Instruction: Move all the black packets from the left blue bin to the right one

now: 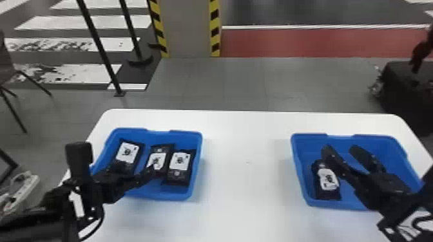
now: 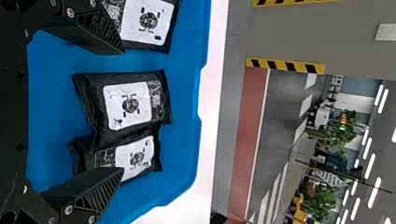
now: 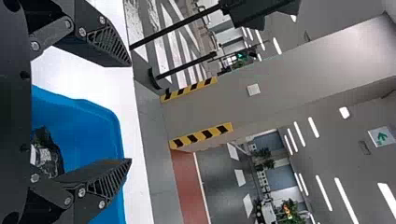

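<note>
L gripper [image 1: 137,169]: over L blue bin, lower L of frame in head view; released, fingers spread wide. L wrist view has the mid pkt lying in the gap btw fingers, as seen from there; can't tell if either finger touches a pkt.
R gripper [image 1: 341,149]: at R blue bin, lower R of frame, head view; released too, fingers well apart, tips toward the bin's far side. Held up high, not deep in the bin.
L blue bin [image 1: 190,131]: on table, left of ctr, w/ 3 blk pkts, each w/ a white label.
L pkt [image 1: 128,152]: in L blue bin, its left part, a bit tilted, apart from the other two.
Mid pkt [image 1: 157,159]: in L blue bin, right of L pkt, partly on top of R pkt.
R pkt [image 1: 179,162]: in L blue bin, near its right wall, partly under mid pkt.
R blue bin [image 1: 298,173]: on table, lower R of frame.
4th pkt [image 1: 328,181]: in R blue bin, left side, label up, just beside R gripper's left-hand finger in head view.
Table [image 1: 245,193]: white, under both bins, wide gap btw them.
Bkgd: pillar [image 1: 188,29] w/ yellow-blk stripes, top ctr; red floor strip [image 1: 290,41], upper R; chair [image 1: 7,66], L edge.
</note>
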